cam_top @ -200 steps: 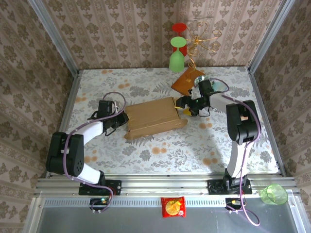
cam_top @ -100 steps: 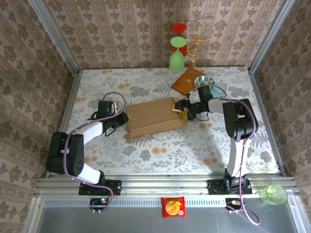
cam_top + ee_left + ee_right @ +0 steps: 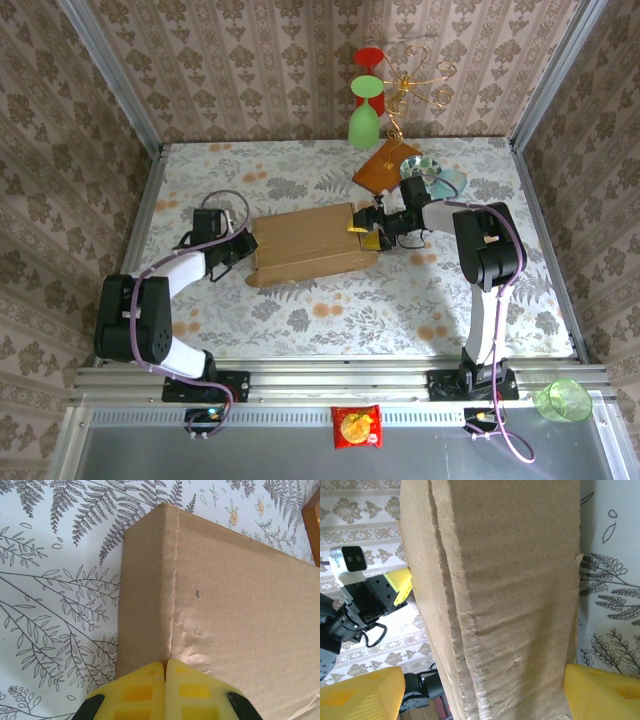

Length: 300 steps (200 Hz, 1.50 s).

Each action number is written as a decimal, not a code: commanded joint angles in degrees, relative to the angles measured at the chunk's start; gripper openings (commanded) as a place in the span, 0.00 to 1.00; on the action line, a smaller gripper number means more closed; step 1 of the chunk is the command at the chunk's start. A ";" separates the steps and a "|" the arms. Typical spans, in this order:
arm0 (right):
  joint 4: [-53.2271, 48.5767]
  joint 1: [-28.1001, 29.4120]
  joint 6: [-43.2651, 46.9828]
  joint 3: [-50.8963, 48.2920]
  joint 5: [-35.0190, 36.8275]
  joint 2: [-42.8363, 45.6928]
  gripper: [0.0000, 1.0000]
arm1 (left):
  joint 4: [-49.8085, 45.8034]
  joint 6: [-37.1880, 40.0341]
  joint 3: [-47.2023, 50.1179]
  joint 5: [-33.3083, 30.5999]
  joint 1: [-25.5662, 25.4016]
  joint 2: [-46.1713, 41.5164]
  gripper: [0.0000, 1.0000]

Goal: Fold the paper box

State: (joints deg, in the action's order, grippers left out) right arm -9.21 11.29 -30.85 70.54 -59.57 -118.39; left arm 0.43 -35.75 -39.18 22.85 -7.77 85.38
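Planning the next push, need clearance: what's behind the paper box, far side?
Past the far edge of the paper box: bare patterned table, and off its far-right corner a wooden slab carrying a gold wire stand. The right claw is near that corner; a small gap to the slab shows.

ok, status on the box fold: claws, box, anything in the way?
Left claw shut, tips against the paper box at its left end. Right claw open, straddling the right end. Box lying flat, lid down, front flap still out. Close behind: wooden slab.
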 commanded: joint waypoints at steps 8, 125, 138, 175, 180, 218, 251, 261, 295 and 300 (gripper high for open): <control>-6.43 0.97 4.65 1.13 0.43 0.36 0.83 | -17.64 0.29 2.63 -7.98 0.39 4.79 0.02; -10.87 -1.69 5.26 3.90 4.37 1.20 0.81 | -18.51 0.33 -1.42 -1.56 0.10 -2.90 0.46; -11.34 -1.80 5.56 3.99 4.29 1.05 0.81 | -16.25 -1.25 -0.37 0.13 0.04 -3.79 0.47; -11.79 -1.98 5.74 3.90 4.20 0.83 0.81 | -17.55 -5.05 0.17 0.23 0.07 -11.20 0.53; -11.73 -1.97 5.77 3.90 4.21 0.73 0.81 | -18.14 -5.11 0.10 0.33 0.24 -11.89 0.53; -11.88 -2.15 5.73 4.29 3.93 0.46 0.80 | -17.03 -4.27 1.93 5.98 1.40 -10.90 0.54; -12.72 -2.24 6.11 5.29 3.41 0.10 0.80 | -12.26 -5.93 3.87 9.87 0.57 -7.27 0.53; -12.77 -2.24 6.20 5.35 3.34 0.12 0.80 | -11.44 -5.76 4.33 9.43 0.28 -6.37 0.53; -13.80 -2.32 7.09 5.31 2.35 -0.59 0.80 | -6.65 -6.22 7.02 9.19 -0.16 -4.52 0.48; -14.21 -2.32 7.23 5.39 2.01 -0.86 0.80 | -5.59 -6.19 7.79 9.35 -0.17 -4.18 0.47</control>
State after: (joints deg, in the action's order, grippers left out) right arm -20.08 9.34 -25.39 74.61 -55.72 -118.37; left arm -9.19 -41.43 -34.26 31.64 -7.25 79.29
